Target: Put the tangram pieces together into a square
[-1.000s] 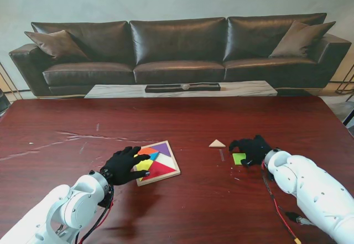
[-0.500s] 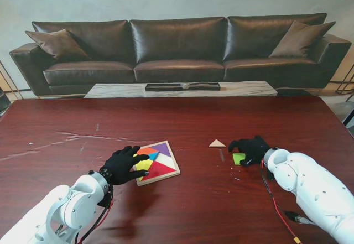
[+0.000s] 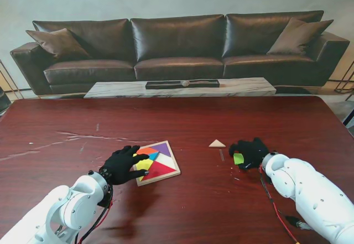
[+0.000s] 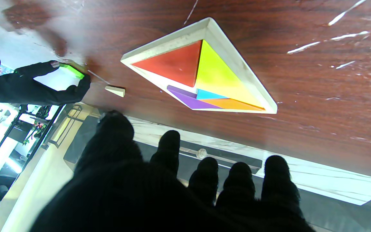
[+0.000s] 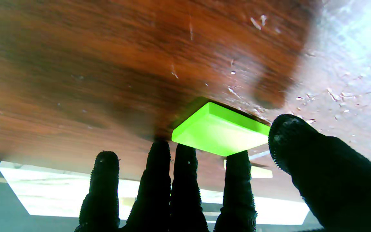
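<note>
Right robot hand (image 3: pixel 251 152) reaching for green piece (image 3: pixel 238 158), fingers part open

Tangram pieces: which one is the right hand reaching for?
The green piece, between the right hand's part-open fingers, not yet gripped. The plain wooden triangle lies loose on the table, and the red, yellow, purple, blue and orange ones sit in the tray.
</note>
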Action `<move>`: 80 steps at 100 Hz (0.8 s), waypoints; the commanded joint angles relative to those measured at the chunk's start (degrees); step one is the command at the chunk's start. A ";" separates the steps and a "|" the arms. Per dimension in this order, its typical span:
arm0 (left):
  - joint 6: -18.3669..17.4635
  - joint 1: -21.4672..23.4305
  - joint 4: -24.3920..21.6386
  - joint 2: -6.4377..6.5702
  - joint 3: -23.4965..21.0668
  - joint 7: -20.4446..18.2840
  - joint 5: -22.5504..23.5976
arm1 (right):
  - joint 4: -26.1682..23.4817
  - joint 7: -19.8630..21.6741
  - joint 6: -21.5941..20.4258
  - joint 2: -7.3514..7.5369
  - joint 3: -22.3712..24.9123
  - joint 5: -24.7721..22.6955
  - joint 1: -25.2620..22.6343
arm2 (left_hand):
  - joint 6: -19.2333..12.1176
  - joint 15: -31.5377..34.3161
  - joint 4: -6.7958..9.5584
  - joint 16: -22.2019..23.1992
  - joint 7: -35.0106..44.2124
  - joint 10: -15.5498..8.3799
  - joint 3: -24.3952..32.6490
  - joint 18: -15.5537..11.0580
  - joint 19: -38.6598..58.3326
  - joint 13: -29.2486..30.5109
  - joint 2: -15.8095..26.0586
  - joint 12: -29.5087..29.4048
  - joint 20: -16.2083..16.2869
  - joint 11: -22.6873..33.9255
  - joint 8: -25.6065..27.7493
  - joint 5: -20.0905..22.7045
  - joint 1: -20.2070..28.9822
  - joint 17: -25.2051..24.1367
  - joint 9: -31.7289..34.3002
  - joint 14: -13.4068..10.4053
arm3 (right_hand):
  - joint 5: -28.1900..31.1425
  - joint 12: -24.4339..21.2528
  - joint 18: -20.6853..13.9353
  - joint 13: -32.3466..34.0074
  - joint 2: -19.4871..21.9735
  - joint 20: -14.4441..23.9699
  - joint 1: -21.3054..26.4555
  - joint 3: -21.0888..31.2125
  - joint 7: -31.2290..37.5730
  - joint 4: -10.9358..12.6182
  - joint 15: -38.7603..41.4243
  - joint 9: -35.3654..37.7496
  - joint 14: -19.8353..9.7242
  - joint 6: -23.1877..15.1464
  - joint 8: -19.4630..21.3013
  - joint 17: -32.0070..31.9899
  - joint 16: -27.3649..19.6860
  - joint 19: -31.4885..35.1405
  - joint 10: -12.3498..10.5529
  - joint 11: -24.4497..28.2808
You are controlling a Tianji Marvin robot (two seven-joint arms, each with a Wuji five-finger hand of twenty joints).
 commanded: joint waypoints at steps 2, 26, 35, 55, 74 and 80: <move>-0.25 -0.04 0.08 -0.12 0.21 -0.02 -0.37 | 2.43 2.25 0.74 -0.63 -1.69 -1.01 -3.92 | -0.55 0.49 2.85 0.39 0.67 -0.76 -0.52 -0.04 0.13 -0.89 0.24 0.33 -0.69 -0.47 0.48 0.24 2.30 -0.28 -1.81 -1.07 | 1.99 -3.17 1.68 9.98 0.12 1.49 -2.95 -0.52 0.91 -1.03 10.95 2.29 0.81 1.42 -0.26 0.34 4.35 1.26 -0.67 -3.78; -1.05 -0.86 1.39 -0.22 0.86 0.18 -2.35 | -0.29 1.62 2.43 -0.73 0.15 -2.80 -6.68 | -0.56 0.57 2.85 0.46 0.73 -0.75 -0.50 -0.04 0.26 -0.83 0.22 0.77 -0.76 -0.29 0.45 0.31 2.45 -0.22 -1.80 -1.15 | 1.66 -3.38 2.00 13.30 -1.15 2.20 0.74 0.73 1.60 -0.72 10.63 3.82 1.81 1.42 0.53 2.58 3.71 2.63 -1.10 -2.98; -1.29 -1.19 1.83 -0.23 1.08 0.09 -3.00 | 1.38 0.33 2.56 -0.95 -1.66 -1.51 -6.04 | -0.58 0.65 2.86 0.58 0.78 -0.69 -0.48 -0.09 0.31 -0.84 0.20 0.90 -0.77 -0.29 0.45 0.38 2.53 -0.22 -1.80 -1.10 | 1.89 -3.61 2.55 16.00 -1.89 2.58 3.25 1.34 2.39 -0.59 9.40 4.37 3.32 1.55 0.96 3.95 2.77 3.03 -0.79 -2.45; -1.39 -0.99 1.53 -0.25 1.02 0.40 -2.52 | 4.64 -0.85 2.30 -1.30 -5.11 1.52 -4.34 | -0.61 0.81 2.86 0.89 0.97 -0.61 -0.50 -0.04 0.52 -0.82 -0.06 1.24 -0.77 -0.19 0.47 0.63 2.64 -0.01 -1.78 -1.19 | 3.37 -3.41 3.39 22.48 -2.88 3.25 9.30 2.02 3.88 -0.15 8.87 6.05 3.84 2.06 1.35 8.40 2.03 4.13 0.60 -1.25; -1.08 -0.65 1.16 -0.33 0.67 0.92 -1.98 | 5.61 -0.41 2.21 -1.25 -5.88 2.21 -3.57 | -0.59 0.89 2.89 1.18 1.11 -0.56 -0.46 -0.08 0.70 -0.81 -0.40 1.50 -0.80 -0.14 0.47 0.80 2.77 0.07 -1.76 -1.28 | 3.07 -2.96 4.47 26.21 -2.56 3.64 12.80 1.40 4.75 0.16 9.88 5.61 3.60 2.23 1.46 11.86 2.64 4.75 1.86 -0.06; -1.01 -0.63 1.10 -0.30 0.61 0.80 -1.87 | 5.65 0.28 2.33 -1.21 -5.97 2.41 -3.36 | -0.53 0.89 2.89 1.23 1.12 -0.55 -0.45 -0.11 0.73 -0.82 -0.41 1.56 -0.82 -0.15 0.46 0.79 2.77 0.02 -1.79 -1.22 | 2.82 -2.96 4.72 26.80 -2.43 3.72 13.57 1.25 4.77 0.23 10.20 5.02 3.43 2.43 1.42 12.55 2.84 4.90 2.08 -0.06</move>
